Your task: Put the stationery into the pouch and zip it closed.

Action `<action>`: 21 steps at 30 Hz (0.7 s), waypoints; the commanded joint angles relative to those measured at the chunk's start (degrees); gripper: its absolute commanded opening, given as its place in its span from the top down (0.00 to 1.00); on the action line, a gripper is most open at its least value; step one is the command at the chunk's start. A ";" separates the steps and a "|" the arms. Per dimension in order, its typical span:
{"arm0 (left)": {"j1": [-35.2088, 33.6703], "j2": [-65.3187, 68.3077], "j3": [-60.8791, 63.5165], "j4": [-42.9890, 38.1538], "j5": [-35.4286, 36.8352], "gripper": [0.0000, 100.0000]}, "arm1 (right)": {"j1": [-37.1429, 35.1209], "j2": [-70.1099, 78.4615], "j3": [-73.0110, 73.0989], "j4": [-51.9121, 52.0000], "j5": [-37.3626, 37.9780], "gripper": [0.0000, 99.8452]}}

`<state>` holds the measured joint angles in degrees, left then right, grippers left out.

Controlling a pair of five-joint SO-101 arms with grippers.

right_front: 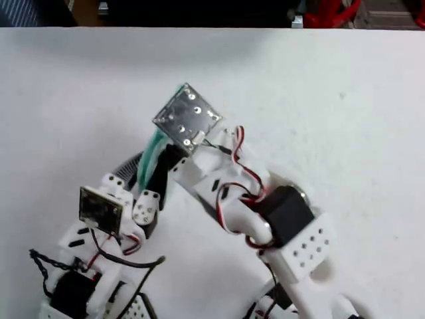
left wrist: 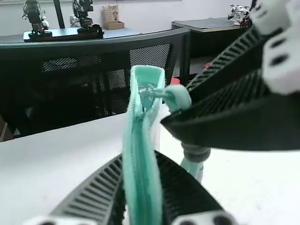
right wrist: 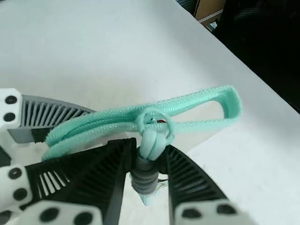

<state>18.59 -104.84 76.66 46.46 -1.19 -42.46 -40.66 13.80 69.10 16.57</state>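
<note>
Left pincer pinches pouch edge, lower centre; right pincer pinches zip pull; draw straight, holding pouch taut.

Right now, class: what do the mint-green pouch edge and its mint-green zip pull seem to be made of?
Mint-green pouch edge: woven fabric tape, matte; a fine ribbed weave shows. Mint-green zip pull: probably soft rubber or cord, smooth with a slight sheen, rounded and creased where it loops.
</note>
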 commanded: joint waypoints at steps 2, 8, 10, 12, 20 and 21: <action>0.84 0.31 -0.09 0.35 -1.32 0.98 | 1.71 -3.47 -3.16 -2.07 3.78 0.98; 0.84 0.31 -2.99 5.98 -1.32 0.98 | 8.13 1.19 -7.56 -10.68 4.84 0.98; 0.84 0.31 -3.16 6.68 -1.32 0.98 | 9.01 4.88 -10.37 -11.30 4.92 0.98; 0.66 0.31 -2.90 6.68 -1.32 0.98 | 10.77 8.92 -13.89 -11.03 4.92 0.98; 0.31 0.31 -2.81 6.77 -1.32 0.98 | 23.78 20.97 -23.47 -11.03 4.92 0.98; 0.31 0.31 -2.81 6.68 -1.32 0.98 | 25.01 22.20 -24.44 -11.21 5.01 0.98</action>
<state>18.51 -105.01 74.37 51.65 -2.07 -24.00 -20.09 -4.04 61.01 21.14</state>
